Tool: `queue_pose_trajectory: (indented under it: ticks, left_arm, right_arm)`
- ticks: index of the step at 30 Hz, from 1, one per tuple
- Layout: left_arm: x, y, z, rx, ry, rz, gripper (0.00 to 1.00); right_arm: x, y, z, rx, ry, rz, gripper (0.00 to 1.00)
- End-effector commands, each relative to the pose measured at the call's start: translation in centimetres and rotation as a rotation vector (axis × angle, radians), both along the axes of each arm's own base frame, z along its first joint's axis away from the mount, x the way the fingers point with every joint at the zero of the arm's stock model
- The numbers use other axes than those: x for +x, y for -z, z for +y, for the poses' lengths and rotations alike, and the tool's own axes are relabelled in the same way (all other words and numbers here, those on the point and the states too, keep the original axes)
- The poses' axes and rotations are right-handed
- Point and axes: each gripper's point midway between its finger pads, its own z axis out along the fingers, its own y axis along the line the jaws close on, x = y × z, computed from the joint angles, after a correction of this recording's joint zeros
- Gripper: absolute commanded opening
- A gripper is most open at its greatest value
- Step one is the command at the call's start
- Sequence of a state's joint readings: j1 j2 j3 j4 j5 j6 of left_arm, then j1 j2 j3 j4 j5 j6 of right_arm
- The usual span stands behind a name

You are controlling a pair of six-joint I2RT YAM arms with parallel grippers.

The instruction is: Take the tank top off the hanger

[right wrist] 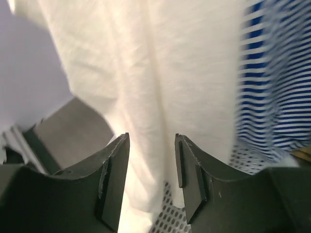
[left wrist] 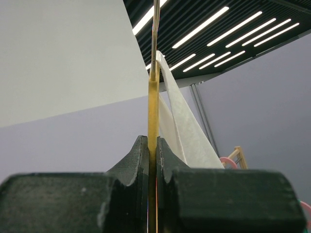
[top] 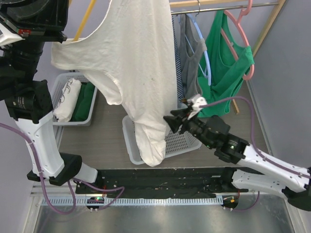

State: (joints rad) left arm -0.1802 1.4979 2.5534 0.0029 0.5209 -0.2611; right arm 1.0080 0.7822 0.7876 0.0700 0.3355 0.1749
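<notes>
Yellow and slim, the plastic hanger (top: 85, 22) rises at the far left. Only the left wrist view shows the left gripper (left wrist: 151, 145) pinched tight on the hanger's edge; in the overhead view that grip is out of frame. Below it sits a white slatted laundry basket (top: 60, 80) holding a rolled white garment (top: 67, 99) and a folded green one (top: 85, 102).

In the centre, the white cotton tank top (top: 136, 63) hangs from the hanger. Its hem covers most of a white perforated basket (top: 182, 141), so I can't tell what's inside.

Further right, the right gripper (top: 176, 121) is at the cloth's edge. Its wrist view shows the fingers parted and white fabric filling the gap, though contact is hard to judge. That view also catches a blurred blue-and-white striped garment (right wrist: 272, 77). A green tank top (top: 228, 73) hangs on the rack behind.
</notes>
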Motion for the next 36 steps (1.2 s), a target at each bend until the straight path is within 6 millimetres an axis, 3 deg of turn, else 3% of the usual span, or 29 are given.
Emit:
queue_pose_trajectory:
  ticks: [1, 2, 5, 9, 13, 20, 30, 31, 32, 33, 34, 35, 36]
  left_arm:
    - [-4.9, -2.2, 1.3, -0.040, -0.011, -0.125, 0.00]
    - [-5.1, -2.1, 1.2, -0.036, -0.005, -0.124, 0.00]
    - [-5.1, -1.9, 1.1, -0.032, -0.001, -0.116, 0.00]
    - [-5.8, -1.9, 0.9, -0.028, 0.026, -0.110, 0.00]
    - [-6.4, -1.8, 0.7, -0.030, 0.062, -0.097, 0.00]
    - [-7.7, -1.9, 0.6, -0.027, 0.096, -0.098, 0.00]
    - [-8.7, -1.0, 0.1, -0.008, 0.153, -0.034, 0.00]
    - [-8.7, -0.7, 0.0, -0.003, 0.160, -0.018, 0.00]
    - [-8.1, 0.1, -0.4, 0.010, 0.180, 0.032, 0.00]
    - [-8.9, 0.5, -0.4, 0.020, 0.190, 0.044, 0.00]
    - [-8.9, 1.2, -0.6, 0.029, 0.197, 0.077, 0.00]
    - [-7.4, 2.9, -1.3, 0.063, 0.218, 0.144, 0.00]
    - [-8.8, 3.5, -1.2, 0.076, 0.225, 0.150, 0.00]
  right_arm:
    - [-3.3, 5.9, 7.0, -0.246, -0.355, 0.105, 0.51]
    - [-3.2, 7.4, 8.1, -0.284, -0.382, 0.136, 0.52]
    - [-3.3, 9.4, 9.9, -0.323, -0.441, 0.176, 0.55]
    - [-0.7, 10.4, 10.1, -0.355, -0.325, 0.166, 0.55]
    - [4.1, 8.0, 7.8, -0.276, -0.022, 0.061, 0.54]
    - [6.9, 4.7, 5.1, -0.157, 0.217, -0.058, 0.27]
    - [6.8, 5.6, 4.0, -0.142, 0.253, -0.047, 0.27]
    - [6.5, 6.4, 3.7, -0.161, 0.246, -0.029, 0.30]
    - [6.0, 5.8, 3.2, -0.141, 0.237, -0.029, 0.33]
    - [5.3, 5.7, 3.2, -0.137, 0.204, -0.026, 0.36]
    - [4.6, 6.9, 2.9, -0.157, 0.181, 0.008, 0.44]
    - [3.5, 5.5, 2.1, -0.112, 0.157, 0.001, 0.47]
    - [2.4, 6.5, 2.1, -0.139, 0.094, 0.029, 0.51]
